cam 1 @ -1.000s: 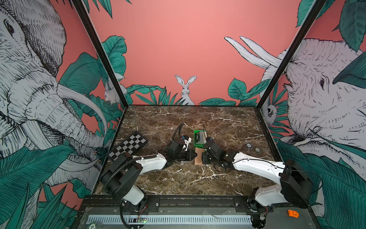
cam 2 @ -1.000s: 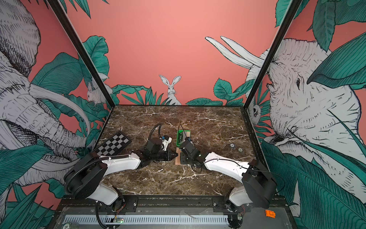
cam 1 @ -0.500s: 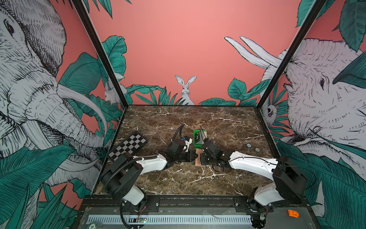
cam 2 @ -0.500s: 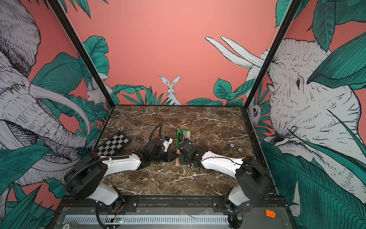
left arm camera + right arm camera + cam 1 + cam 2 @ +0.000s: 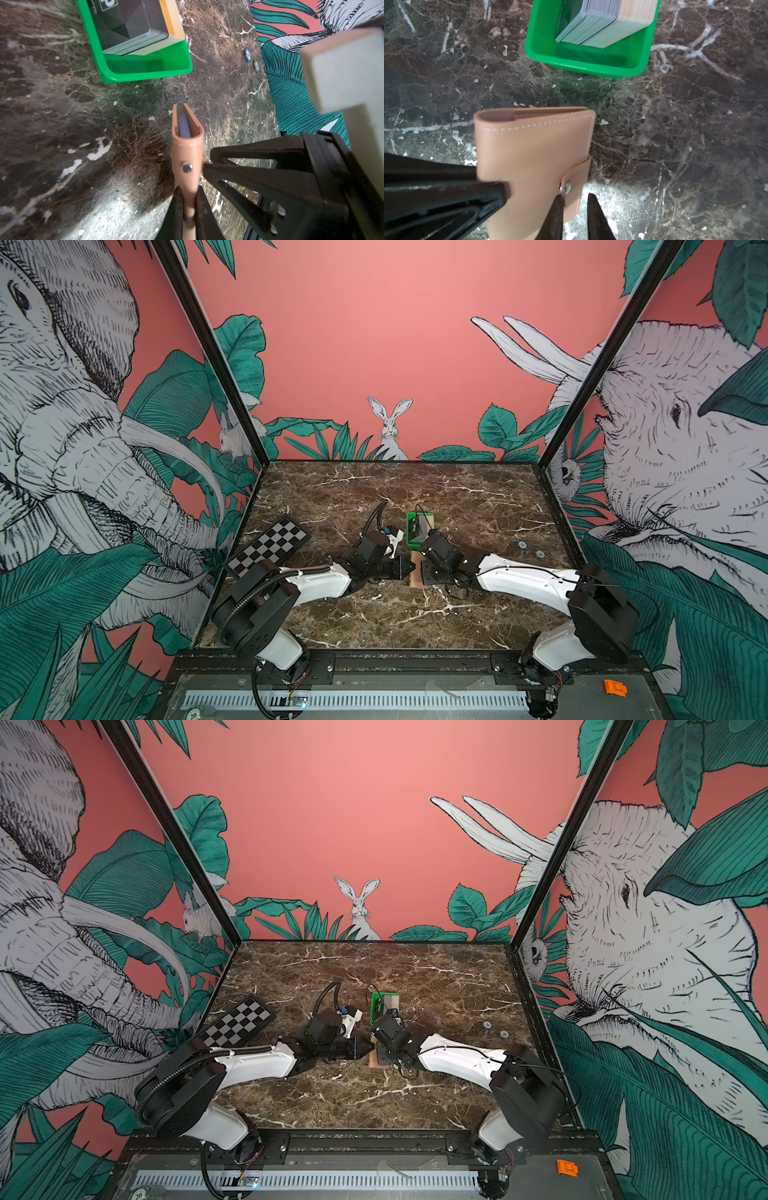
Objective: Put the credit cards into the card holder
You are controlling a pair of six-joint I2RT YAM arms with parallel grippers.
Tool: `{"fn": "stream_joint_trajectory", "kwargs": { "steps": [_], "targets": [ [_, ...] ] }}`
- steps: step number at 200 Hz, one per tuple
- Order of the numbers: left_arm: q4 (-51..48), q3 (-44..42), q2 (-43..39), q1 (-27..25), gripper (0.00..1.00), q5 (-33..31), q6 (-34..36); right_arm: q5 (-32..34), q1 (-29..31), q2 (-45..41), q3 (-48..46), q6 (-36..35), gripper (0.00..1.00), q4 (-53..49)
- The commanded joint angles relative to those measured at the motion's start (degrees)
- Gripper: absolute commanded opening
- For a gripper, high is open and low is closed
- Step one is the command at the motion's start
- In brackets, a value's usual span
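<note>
Both grippers at folded card holder [image 5: 533, 158], L gripper [image 5: 189, 199] clamping.

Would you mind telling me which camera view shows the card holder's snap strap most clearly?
The right wrist view: the snap strap faces the camera, wrapped over the closed card holder. The left wrist view shows the holder edge-on, only the snap stud visible. In both top views the arms mostly hide it.

The tan card holder [image 5: 188, 158] is pinched on its edge by the left end effector [image 5: 189, 209]. A green tray [image 5: 145, 68] of cards [image 5: 128, 27] is seen farther ahead.
</note>
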Motion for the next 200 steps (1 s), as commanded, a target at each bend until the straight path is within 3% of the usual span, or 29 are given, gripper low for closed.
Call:
{"fn": "stream_joint_trajectory", "kwargs": {
  "steps": [1, 61, 123, 200],
  "targets": [
    [1.5, 0.1, -0.5, -0.4, 0.14, -0.1, 0.0, 0.0, -0.1, 0.8, 0.8, -0.1, 0.20, 0.6],
    [2.7, 0.1, 0.2, -1.1, 0.14, 0.0, -0.7, 0.9, -0.1, 0.0, -2.0, 1.9, 0.15, 5.1],
    [3.2, 0.2, 0.2, -1.3, 0.14, -0.3, -0.8, 3.6, 0.2, -1.5, -2.3, 3.6, 0.00, 1.3],
    [2.8, 0.4, 0.1, -1.3, 0.14, 0.0, -1.5, 6.5, 0.2, -8.0, -6.0, 4.1, 0.00, 0.2]
  ]
}}
